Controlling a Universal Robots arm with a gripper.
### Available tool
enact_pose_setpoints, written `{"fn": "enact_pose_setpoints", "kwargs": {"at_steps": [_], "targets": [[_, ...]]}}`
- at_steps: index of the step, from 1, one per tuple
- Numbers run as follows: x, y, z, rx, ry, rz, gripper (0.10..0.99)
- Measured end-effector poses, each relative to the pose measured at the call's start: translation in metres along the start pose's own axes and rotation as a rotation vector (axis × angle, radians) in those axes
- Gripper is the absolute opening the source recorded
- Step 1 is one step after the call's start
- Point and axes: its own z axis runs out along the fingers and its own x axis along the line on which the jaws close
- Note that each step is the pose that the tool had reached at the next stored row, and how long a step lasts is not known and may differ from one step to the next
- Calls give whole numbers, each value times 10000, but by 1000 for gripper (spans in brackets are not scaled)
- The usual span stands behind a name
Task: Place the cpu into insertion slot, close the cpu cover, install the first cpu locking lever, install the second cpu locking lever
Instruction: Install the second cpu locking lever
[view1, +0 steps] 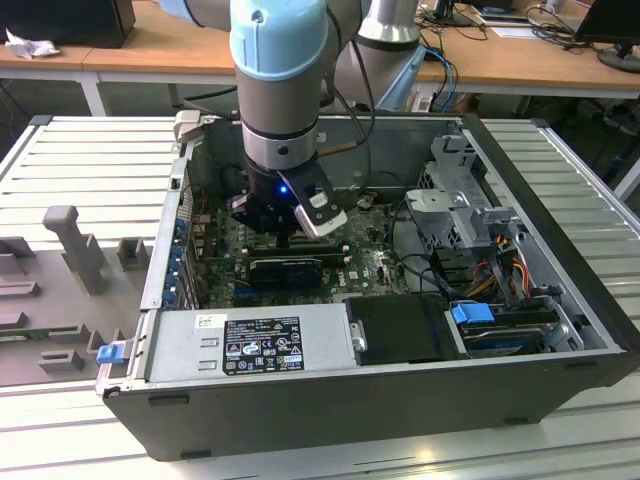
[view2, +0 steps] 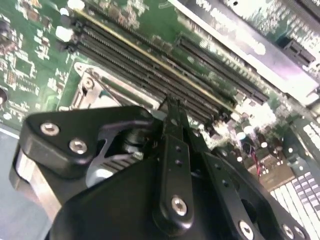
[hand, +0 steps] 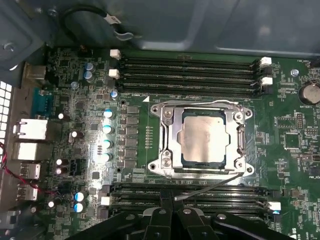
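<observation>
First wrist view: I see the cpu (hand: 202, 137) sitting in the insertion slot (hand: 165, 131), cpu cover (hand: 239, 142) down over it, inside the pc case (view1: 560, 215). Gripper (hand: 167, 216) jaws together, holding nothing.

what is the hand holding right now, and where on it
Nothing is visibly held. In the first wrist view the cpu already sits in the insertion slot with the cpu cover closed around it, and the hand hangs beside the socket, nothing between its fingertips.
</observation>
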Motion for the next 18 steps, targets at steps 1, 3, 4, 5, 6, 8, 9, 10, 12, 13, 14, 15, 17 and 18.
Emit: {"fn": "enact_pose_setpoints", "kwargs": {"at_steps": [1, 3, 4, 5, 6, 8, 9, 10, 12, 13, 14, 15, 17, 18], "targets": [[1, 0, -10, 2, 1, -1, 106], [2, 9, -65, 1, 1, -1, 106], [1, 16, -111, 2, 1, -2, 106], [3, 27, -179, 1, 0, 0, 106], [8, 33, -215, 2, -1, 2, 106], [23, 44, -283, 8, -5, -2, 106], [30, 50, -321, 7, -6, -4, 106], [33, 55, -351, 8, -6, -6, 106], [35, 64, -410, 9, -5, -11, 106], [17, 64, -409, 4, 12, -20, 106], [-17, 64, -407, 3, 74, -18, 106], [-58, 64, -403, -3, 129, -19, 106], [-167, 65, -391, -26, 224, -19, 106], [-242, 72, -381, -42, 272, -14, 106]]}}
